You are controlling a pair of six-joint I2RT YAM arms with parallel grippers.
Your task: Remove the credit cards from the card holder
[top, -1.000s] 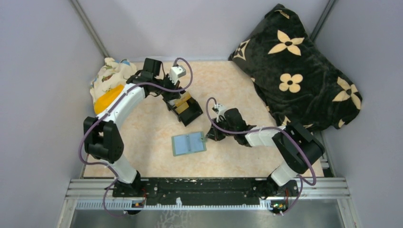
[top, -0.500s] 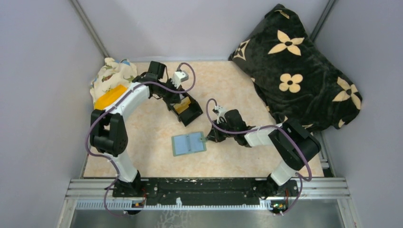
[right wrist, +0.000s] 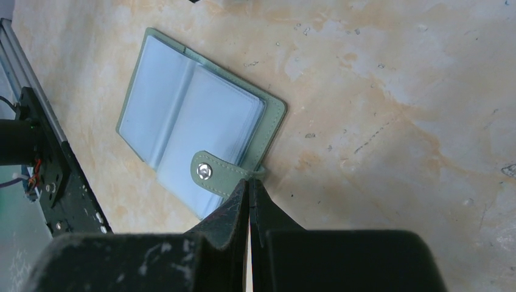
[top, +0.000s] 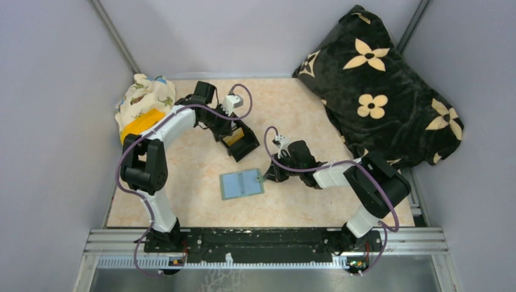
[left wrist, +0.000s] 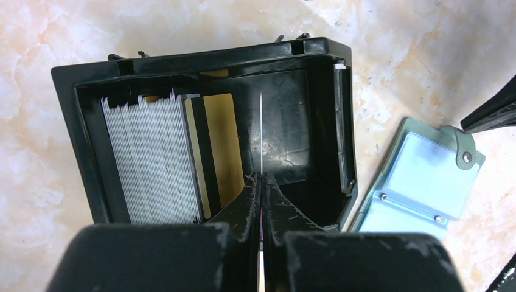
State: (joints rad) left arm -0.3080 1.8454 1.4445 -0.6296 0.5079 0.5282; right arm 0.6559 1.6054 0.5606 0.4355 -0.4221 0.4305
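Note:
The sage-green card holder [top: 242, 184] lies open on the table, its blue-grey pockets up [right wrist: 188, 131]. My right gripper [right wrist: 249, 182] is shut, and its tips rest at the holder's edge just under the snap tab [right wrist: 213, 173]. Whether they pinch anything I cannot tell. My left gripper [left wrist: 261, 177] is shut on a thin credit card [left wrist: 261, 134] seen edge-on, held inside the black box [left wrist: 304, 55]. Also in the box are a stack of pale cards [left wrist: 152, 161] and a tan-gold card [left wrist: 222, 146]. The holder [left wrist: 420, 176] lies in front of the box.
A black blanket with cream flowers [top: 383, 85] fills the back right corner. A patterned cloth bundle [top: 141, 97] sits at the back left. The metal rail [top: 268, 237] with the arm bases runs along the near edge.
The left arm's elbow has swung rightward and back while its gripper stayed over the black box. The right arm and the card holder have not moved.

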